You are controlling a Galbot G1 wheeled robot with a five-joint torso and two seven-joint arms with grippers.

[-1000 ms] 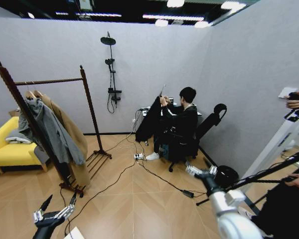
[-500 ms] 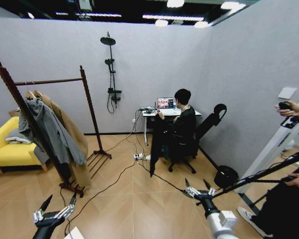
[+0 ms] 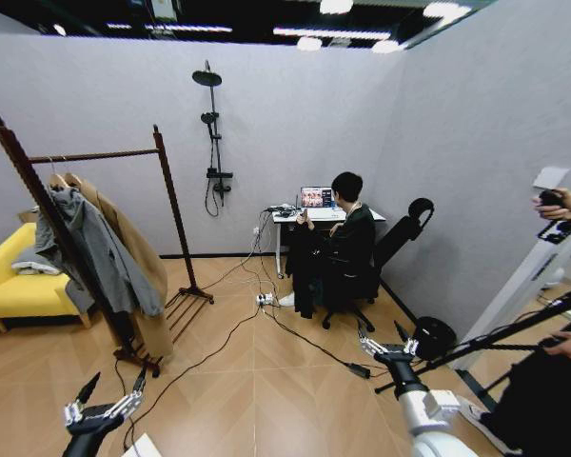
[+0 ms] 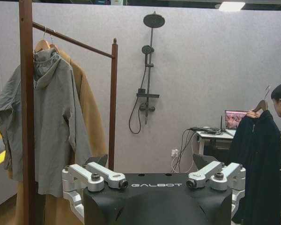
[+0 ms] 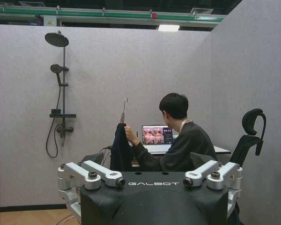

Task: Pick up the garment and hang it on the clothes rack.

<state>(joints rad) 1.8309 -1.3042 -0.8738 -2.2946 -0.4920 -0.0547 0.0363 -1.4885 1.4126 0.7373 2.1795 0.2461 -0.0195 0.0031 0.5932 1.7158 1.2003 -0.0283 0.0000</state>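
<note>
The long black coat on a wooden hanger (image 3: 305, 267) hangs from a seated person's hand (image 5: 129, 133), well ahead of both sets of fingers. The tall reddish-brown wooden clothes rack (image 3: 95, 155) stands beyond the left gripper (image 3: 109, 392), fingers apart. Right gripper (image 3: 385, 340) fingers apart.

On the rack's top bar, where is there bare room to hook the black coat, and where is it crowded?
The clothes rack has its top bar bare from the tan coat to the far post. The near end is crowded: the grey coat and tan coat hang together. The garment is held up by the seated person; both grippers, left gripper and right gripper, are open and low.
</note>
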